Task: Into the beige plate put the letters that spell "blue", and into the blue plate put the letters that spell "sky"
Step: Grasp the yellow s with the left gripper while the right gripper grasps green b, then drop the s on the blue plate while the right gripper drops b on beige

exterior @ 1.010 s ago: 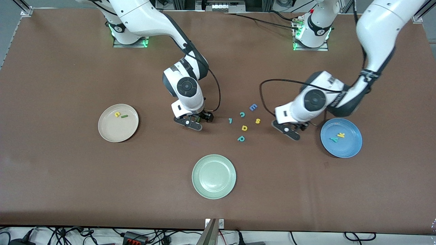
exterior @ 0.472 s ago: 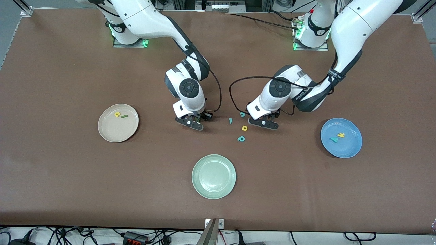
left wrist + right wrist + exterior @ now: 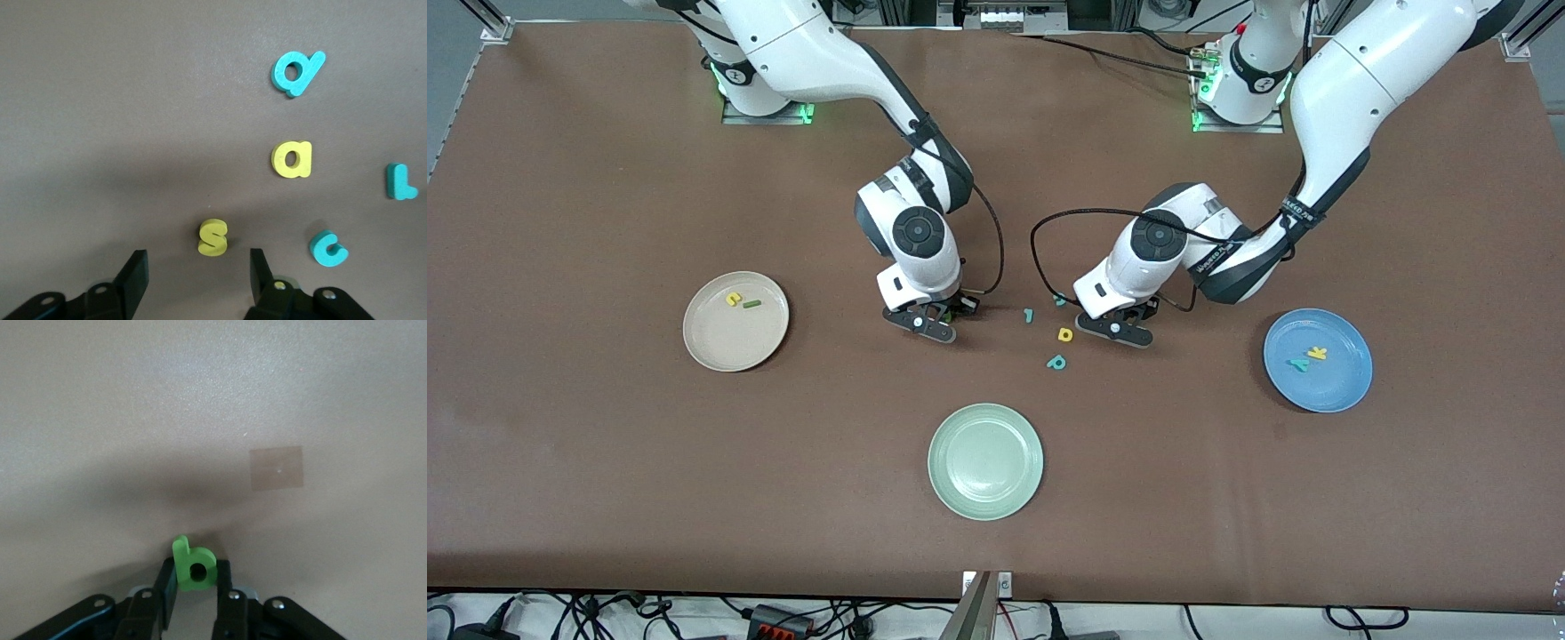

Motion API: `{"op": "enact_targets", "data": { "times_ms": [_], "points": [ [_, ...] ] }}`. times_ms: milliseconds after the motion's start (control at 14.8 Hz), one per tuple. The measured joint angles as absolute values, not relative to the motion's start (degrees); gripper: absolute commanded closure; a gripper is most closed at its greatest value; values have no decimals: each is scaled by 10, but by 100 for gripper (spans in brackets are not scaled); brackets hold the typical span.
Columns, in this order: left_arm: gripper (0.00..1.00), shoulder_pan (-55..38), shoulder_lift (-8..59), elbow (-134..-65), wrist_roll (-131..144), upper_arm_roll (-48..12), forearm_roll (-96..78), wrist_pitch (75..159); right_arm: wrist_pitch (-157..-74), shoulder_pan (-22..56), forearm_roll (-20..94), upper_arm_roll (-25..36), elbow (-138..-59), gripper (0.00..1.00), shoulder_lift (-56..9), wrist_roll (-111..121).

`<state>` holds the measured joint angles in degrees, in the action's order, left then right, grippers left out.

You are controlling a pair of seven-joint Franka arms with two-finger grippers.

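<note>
Letters like these look tiny, light and fairly stiff, best pinched by their side edges. The right gripper [image 3: 195,579], low at the middle of the front frame, is clamped on the green b [image 3: 192,561] that way. The left gripper [image 3: 200,267], beside it toward the blue plate [image 3: 1325,391], stands wide astride the yellow s [image 3: 213,237], not touching it. Crowding is the hazard: a yellow a [image 3: 291,160] and teal c [image 3: 328,248] lie near. The brown table [image 3: 605,489] is flat and matte, open toward the beige plate [image 3: 734,348].
</note>
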<state>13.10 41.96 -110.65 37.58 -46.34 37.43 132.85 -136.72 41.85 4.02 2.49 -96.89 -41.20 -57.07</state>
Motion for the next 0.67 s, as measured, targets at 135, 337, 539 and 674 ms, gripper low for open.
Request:
{"op": "enact_targets", "data": {
  "times_ms": [135, 337, 539, 674],
  "points": [
    [33, 131, 427, -1106, 376, -463, 399, 1329, -1367, 416, 40, 26, -968, 88, -412, -571],
    [34, 131, 445, -1106, 376, -460, 430, 1345, -1363, 403, 40, 32, -959, 88, -400, -566],
    [39, 131, 460, -1106, 376, -456, 438, 1364, -1285, 367, 40, 39, -954, 88, -362, -515],
    [57, 131, 460, -1105, 376, -456, 439, 1364, -1219, 331, 39, 45, -958, 88, -334, -453]
  ]
}}
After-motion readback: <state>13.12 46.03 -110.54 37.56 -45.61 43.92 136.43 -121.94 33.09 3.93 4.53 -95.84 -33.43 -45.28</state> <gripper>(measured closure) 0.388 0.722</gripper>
